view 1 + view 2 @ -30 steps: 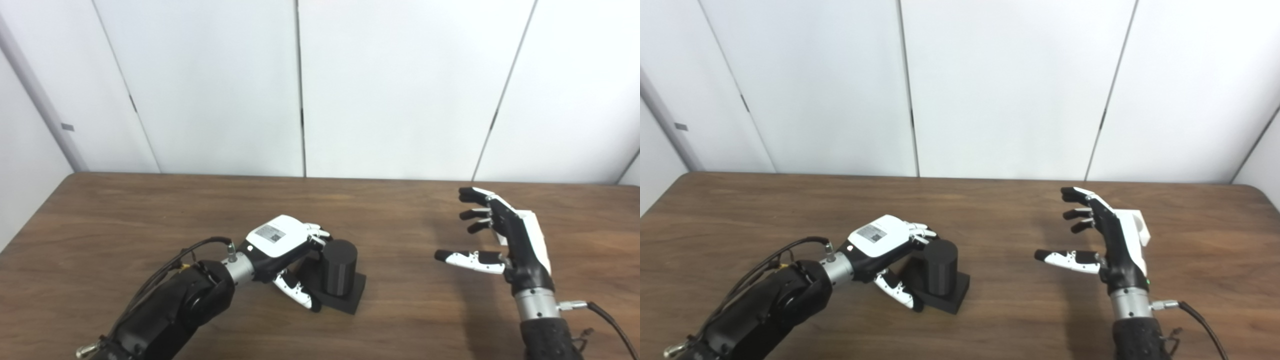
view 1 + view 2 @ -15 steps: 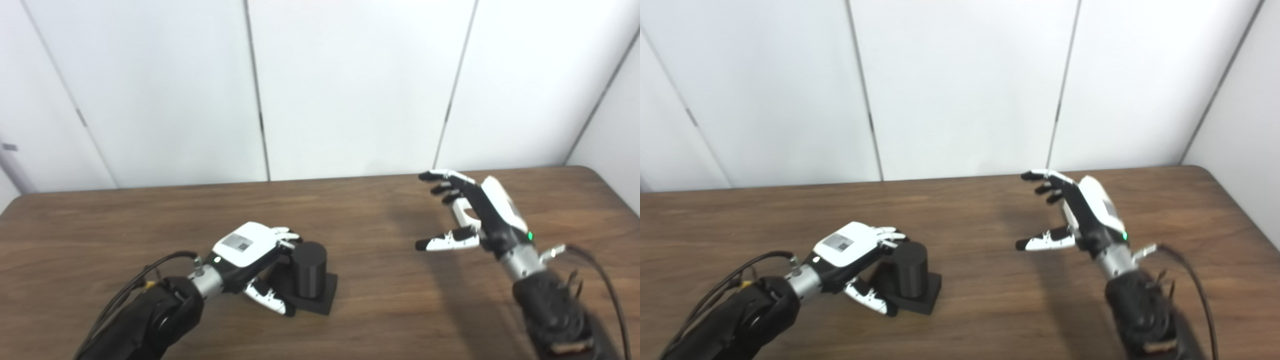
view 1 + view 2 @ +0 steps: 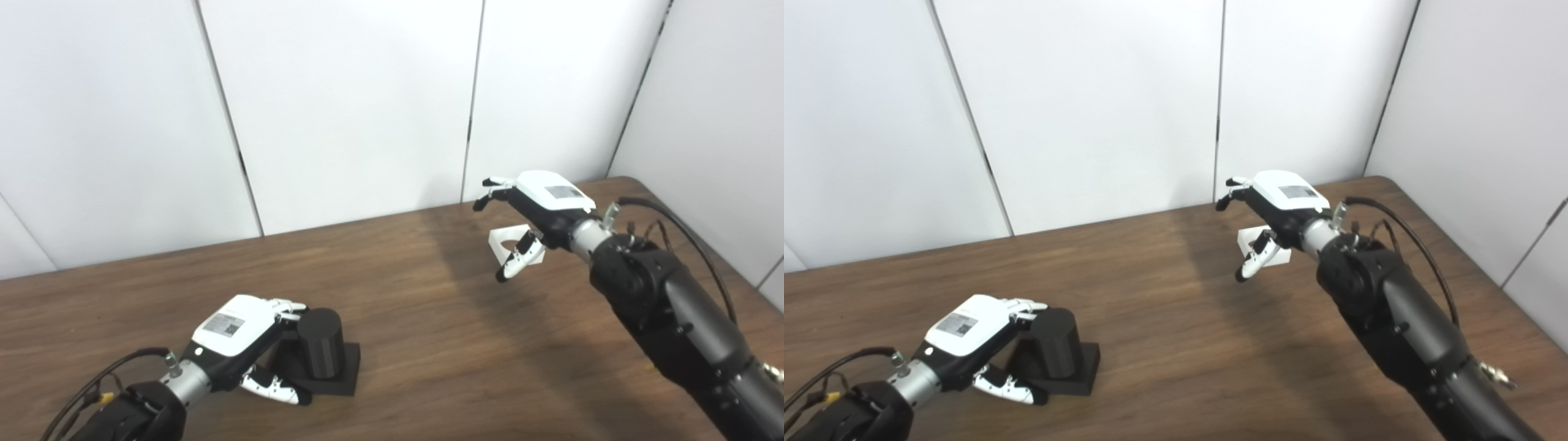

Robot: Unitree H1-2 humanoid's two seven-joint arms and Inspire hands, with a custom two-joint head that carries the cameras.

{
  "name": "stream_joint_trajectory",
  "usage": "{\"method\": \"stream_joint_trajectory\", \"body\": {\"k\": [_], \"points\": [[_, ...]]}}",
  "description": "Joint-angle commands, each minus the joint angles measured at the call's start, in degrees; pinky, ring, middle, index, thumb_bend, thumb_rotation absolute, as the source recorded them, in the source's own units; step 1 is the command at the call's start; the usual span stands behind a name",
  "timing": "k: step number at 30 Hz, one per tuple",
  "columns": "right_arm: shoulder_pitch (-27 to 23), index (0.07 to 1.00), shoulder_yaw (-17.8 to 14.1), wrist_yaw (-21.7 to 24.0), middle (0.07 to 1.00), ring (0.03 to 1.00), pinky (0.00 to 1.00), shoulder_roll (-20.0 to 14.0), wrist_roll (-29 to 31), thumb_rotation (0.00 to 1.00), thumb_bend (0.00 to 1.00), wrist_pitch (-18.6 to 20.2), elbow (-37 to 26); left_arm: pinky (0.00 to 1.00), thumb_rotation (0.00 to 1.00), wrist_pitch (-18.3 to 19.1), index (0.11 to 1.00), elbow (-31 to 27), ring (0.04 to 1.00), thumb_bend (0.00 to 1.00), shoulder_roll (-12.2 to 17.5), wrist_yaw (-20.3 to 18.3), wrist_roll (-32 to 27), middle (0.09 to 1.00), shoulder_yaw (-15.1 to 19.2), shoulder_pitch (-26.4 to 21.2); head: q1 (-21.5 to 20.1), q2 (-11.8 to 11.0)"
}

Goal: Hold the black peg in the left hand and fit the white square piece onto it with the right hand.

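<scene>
On brown wood table (image 3: 429, 318), white wall panels (image 3: 343, 104) behind.

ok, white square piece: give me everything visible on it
The white square piece is a flat, plastic-looking block with a round hole through its middle. It lies flat on the wooden table at the far right, well away from the black peg. The right hand is open above it, thumb hanging in front; whether it touches is unclear.

Peg (image 3: 321, 340): black. Square piece (image 3: 513, 242): white. Table (image 3: 429, 331): dark brown wood grain. Both hands (image 3: 236, 331) (image 3: 539, 205): white shells over black, white-and-black fingers.
</scene>
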Motion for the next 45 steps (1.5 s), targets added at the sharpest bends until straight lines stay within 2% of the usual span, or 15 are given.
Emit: {"method": "stream_joint_trajectory", "body": {"k": [1,5,9,12,14,18,20,28,37,41,45], "points": [[-4.27,0.799,0.43,1.42,0.941,0.95,0.86,-2.04,-2.98,0.14,0.85,1.36,0.96,0.75,0.06,-2.93,0.491,2.28,0.826,0.52,1.97,-3.8,2.7,0.833,-2.59,3.19,-0.28,-0.1],[-6.76,0.821,1.41,3.32,0.952,0.974,0.91,-2.45,-4.61,0.14,0.86,1.29,4.25,0.76,0.06,-3.16,0.491,2.82,0.829,0.52,2.1,-3.49,3.05,0.834,-2.49,3.34,-0.92,-0.53],[-9.49,0.834,3.15,6.66,0.979,0.998,0.93,-2.38,-7.45,0.17,0.87,3.24,7.51,0.77,0.07,-3.66,0.491,3.54,0.835,0.52,2.05,-3.33,3.18,0.828,-2.46,3.6,-2.35,-1.37],[-10.83,0.854,3.81,6.03,0.996,1.0,0.93,-2.02,-7.9,0.17,0.89,2.5,10.96,0.78,0.07,-4.16,0.491,3.94,0.84,0.52,2.17,-3.01,3.01,0.829,-2.28,3.72,-2.23,-1.46],[-11.52,0.92,4.17,5.23,1.0,1.0,0.93,-1.86,-7.87,0.16,0.9,1.86,13.15,0.78,0.07,-4.48,0.491,4.17,0.841,0.52,2.33,-2.7,2.98,0.835,-2.21,3.84,-2.24,-1.43],[-12.77,0.948,5.69,4.07,1.0,1.0,0.93,-1.53,-8.99,0.16,0.91,1.51,16.54,0.79,0.07,-5.29,0.491,4.63,0.843,0.52,2.64,-1.87,3.34,0.843,-2.21,4.02,-2.4,-1.24],[-13.34,0.937,6.36,4.02,1.0,1.0,0.93,-1.35,-9.52,0.15,0.92,1.82,17.89,0.78,0.07,-5.88,0.491,5.02,0.838,0.52,2.64,-1.21,3.31,0.834,-2.16,4.04,-2.5,-1.15],[-14.58,0.916,8.76,3.64,1.0,0.999,0.91,-1.43,-10.2,0.14,0.91,1.62,23.11,0.78,0.07,-4.92,0.491,3.42,0.841,0.52,2.96,-2.45,3.06,0.832,-2.05,4.3,-2.45,-0.77],[-14.6,0.882,11.36,1.05,0.975,0.972,0.88,-1.26,-10.64,0.14,0.92,0.57,27.75,0.77,0.07,-4.97,0.491,2.95,0.835,0.52,2.85,-2.53,3.01,0.826,-2.05,4.4,-1.8,-0.5],[-14.63,0.866,11.97,0.52,0.969,0.971,0.89,-0.94,-10.2,0.14,0.9,0.7,28.8,0.76,0.06,-4.61,0.491,2.27,0.833,0.52,2.92,-3.04,2.68,0.824,-1.86,4.52,-1.88,-0.31],[-14.49,0.851,11.63,-1.99,0.961,0.96,0.89,-0.53,-8.84,0.14,0.89,-0.32,31.32,0.76,0.06,-4.15,0.49,1.16,0.831,0.52,2.85,-3.9,1.85,0.82,-1.21,4.83,-1.61,0.13]]}}
